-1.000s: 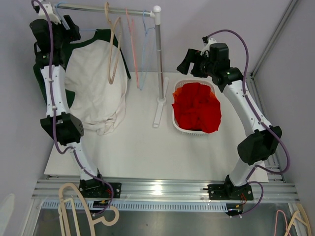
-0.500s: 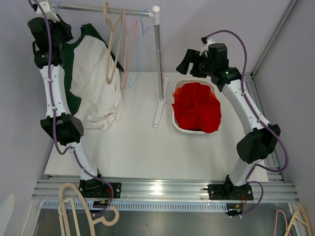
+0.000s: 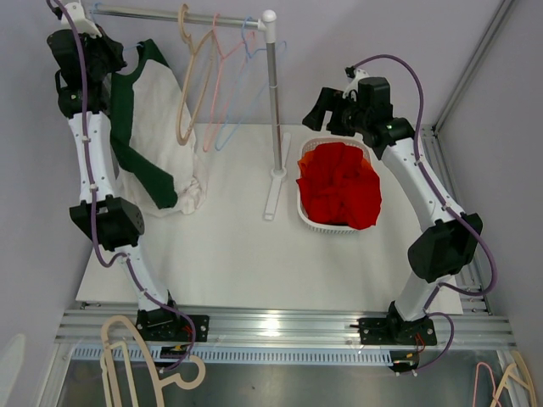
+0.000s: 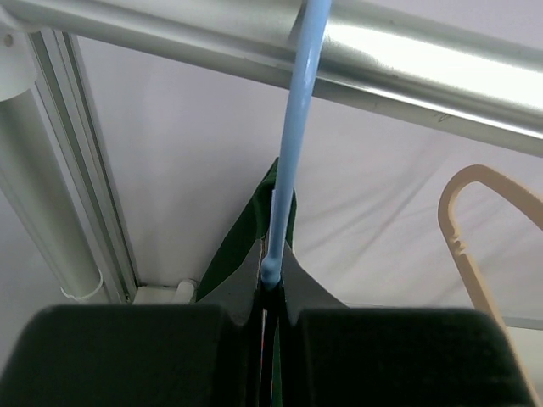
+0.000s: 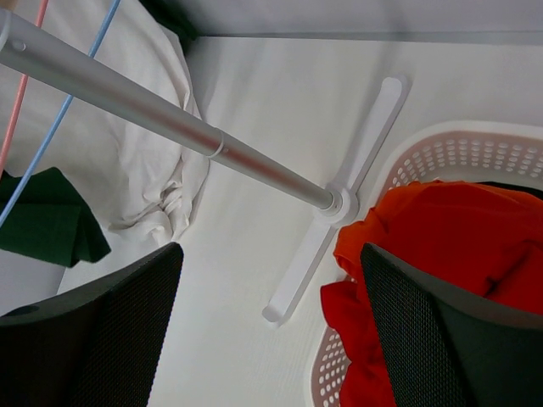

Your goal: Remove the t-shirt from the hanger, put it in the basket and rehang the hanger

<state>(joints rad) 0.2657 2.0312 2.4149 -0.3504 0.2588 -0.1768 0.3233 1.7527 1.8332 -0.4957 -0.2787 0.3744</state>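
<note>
Left tool (image 4: 270,290) pinches the blue hanger (image 4: 293,144) above the t-shirt (image 3: 157,127), which hangs over the desk's (image 3: 237,254) far-left corner. Right tool (image 5: 267,314) gapes wide, empty. A tug could unhook the blue hanger from the rail (image 3: 170,14), t-shirt and all.

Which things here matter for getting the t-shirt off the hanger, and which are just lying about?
In the job: white t-shirt with dark green sleeves; light blue hanger; left gripper, shut on it.
Lying about: white plastic basket of red cloth; beige hanger.
</note>
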